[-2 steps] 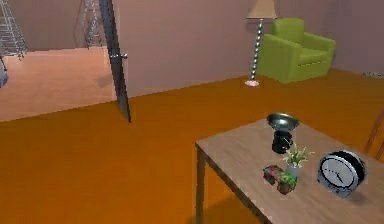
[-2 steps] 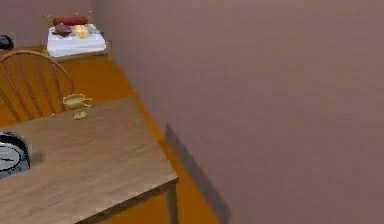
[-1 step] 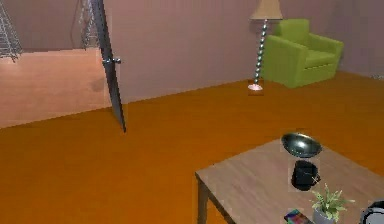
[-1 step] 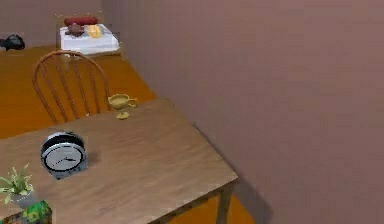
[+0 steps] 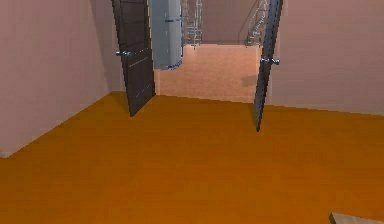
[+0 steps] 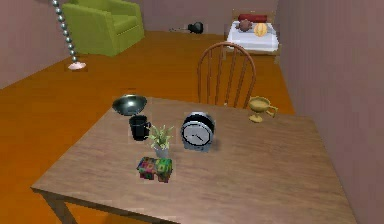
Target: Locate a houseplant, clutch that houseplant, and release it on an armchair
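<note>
A small houseplant (image 6: 160, 138), green leaves in a little pot, stands near the middle of a wooden table (image 6: 260, 175) in the arm side view. It sits between a dark mug (image 6: 140, 127) and a round alarm clock (image 6: 198, 131). A green armchair (image 6: 105, 25) stands far out at the arm side view's top left, across the orange floor.
On the table also stand a dark bowl (image 6: 129, 103), a small colourful box (image 6: 155, 169) and a gold cup (image 6: 261, 107). A wooden chair (image 6: 226, 72) stands behind it, a floor lamp (image 6: 68, 40) by the armchair. Ahead, two dark doors (image 5: 133, 55) flank a doorway with a grey cylinder (image 5: 166, 33).
</note>
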